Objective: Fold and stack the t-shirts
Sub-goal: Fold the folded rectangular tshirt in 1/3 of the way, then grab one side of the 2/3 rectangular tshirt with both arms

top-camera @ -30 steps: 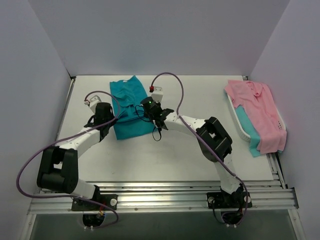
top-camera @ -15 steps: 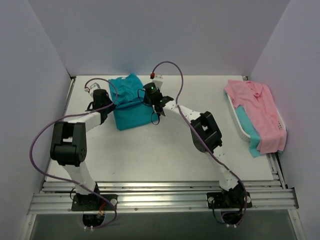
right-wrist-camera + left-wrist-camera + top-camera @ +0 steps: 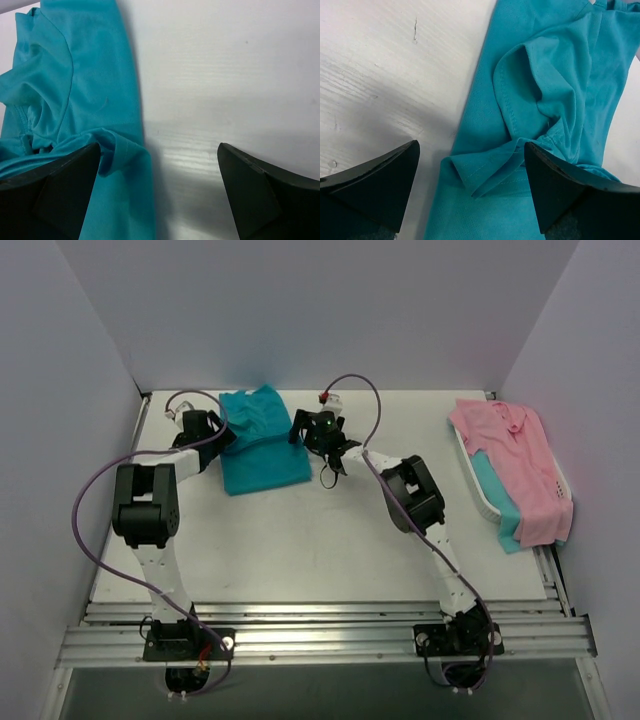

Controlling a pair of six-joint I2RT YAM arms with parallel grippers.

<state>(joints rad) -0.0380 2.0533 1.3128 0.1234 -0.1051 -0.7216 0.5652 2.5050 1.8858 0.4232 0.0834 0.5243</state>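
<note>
A teal t-shirt (image 3: 262, 443) lies folded into a rough rectangle at the back left of the table, its far part rumpled. My left gripper (image 3: 218, 434) is open at the shirt's left edge. In the left wrist view a loose fold of the teal t-shirt (image 3: 490, 165) lies between the spread fingertips (image 3: 380, 182), untouched. My right gripper (image 3: 306, 430) is open at the shirt's right edge. In the right wrist view one fingertip (image 3: 55, 192) hangs over the teal t-shirt (image 3: 95, 85) and the other over bare table. A pink collared t-shirt (image 3: 515, 455) lies over another teal t-shirt (image 3: 497, 495) at the right.
A white basket (image 3: 478, 490) at the table's right edge holds the pink and teal shirts. White walls close in the back and both sides. The white tabletop (image 3: 300, 540) stretches toward a metal rail near the arm bases.
Both grippers carried the shirt's edge toward the back of the table, then opened and let it go. The shirt now lies shorter, folded over.
</note>
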